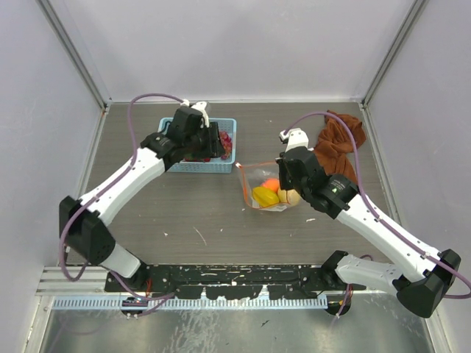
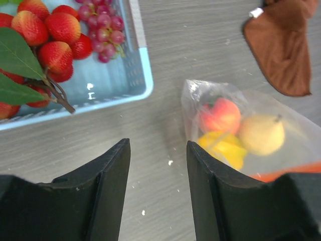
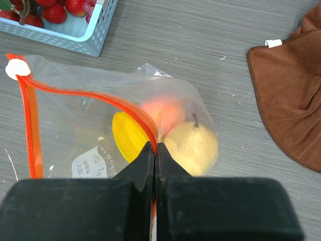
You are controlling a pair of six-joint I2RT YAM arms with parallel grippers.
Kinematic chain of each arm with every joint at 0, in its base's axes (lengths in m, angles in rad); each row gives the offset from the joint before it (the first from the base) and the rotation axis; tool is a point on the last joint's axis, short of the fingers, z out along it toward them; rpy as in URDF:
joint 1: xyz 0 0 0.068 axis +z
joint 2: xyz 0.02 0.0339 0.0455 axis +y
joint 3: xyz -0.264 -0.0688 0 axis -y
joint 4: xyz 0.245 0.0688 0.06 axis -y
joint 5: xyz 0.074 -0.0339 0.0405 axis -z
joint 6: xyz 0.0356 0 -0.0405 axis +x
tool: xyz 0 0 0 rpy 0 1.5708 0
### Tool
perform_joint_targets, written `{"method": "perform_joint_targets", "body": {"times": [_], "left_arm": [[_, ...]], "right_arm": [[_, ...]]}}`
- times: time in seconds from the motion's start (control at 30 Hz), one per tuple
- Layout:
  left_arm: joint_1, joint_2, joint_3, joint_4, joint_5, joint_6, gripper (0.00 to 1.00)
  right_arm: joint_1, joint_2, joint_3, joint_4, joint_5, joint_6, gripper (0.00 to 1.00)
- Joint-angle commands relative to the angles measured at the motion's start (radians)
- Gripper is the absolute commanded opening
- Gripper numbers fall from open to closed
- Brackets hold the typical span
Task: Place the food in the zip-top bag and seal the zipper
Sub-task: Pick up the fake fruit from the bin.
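- Near the table's middle, the bag (image 1: 259,180) was found lying flat; a red peach (image 3: 168,113), a yellow pear (image 3: 193,145) and a yellow piece (image 3: 128,135) were seen inside.
- The right gripper (image 3: 154,146) was noted pinched tight on the zipper (image 3: 100,95).
- The left gripper (image 2: 158,150) was held spread, nothing between its fingers, near the basket (image 2: 143,75).
- Strawberries (image 2: 55,35) and purple grapes (image 2: 103,25) were recorded in the basket.
- A brown cloth (image 1: 335,147) was seen beside the bag.

Your left arm is reaching forward and bending inward, and your left gripper (image 2: 158,145) is hanging with its jaws apart, holding nothing. Your right arm is stretching toward the middle, and your right gripper (image 3: 155,149) is pinching its jaws tight on the zipper (image 3: 100,97).
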Motion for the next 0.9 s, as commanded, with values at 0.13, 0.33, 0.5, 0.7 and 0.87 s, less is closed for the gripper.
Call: {"method": "perform_joint_targets", "body": {"times": [0.13, 0.33, 0.5, 0.7, 0.87], "left_arm": [[0.064, 0.241, 0.195, 0.063, -0.056, 0.039, 0.49], [0.097, 0.46, 0.361, 0.04, -0.034, 0.046, 0.44], [0.124, 0.6, 0.474, -0.017, -0.036, 0.054, 0.43], [0.13, 0.685, 0.506, -0.024, -0.025, 0.068, 0.46], [0.129, 0.74, 0.524, -0.037, -0.007, 0.075, 0.54]], "right_arm": [[-0.002, -0.015, -0.003, 0.081, -0.021, 0.005, 0.0], [-0.002, -0.01, -0.005, 0.086, -0.029, 0.004, 0.0], [-0.002, -0.005, -0.01, 0.089, -0.033, 0.002, 0.0], [-0.002, 0.005, -0.015, 0.095, -0.039, 0.001, 0.0], [-0.002, 0.017, -0.017, 0.1, -0.046, 0.002, 0.0]]}}
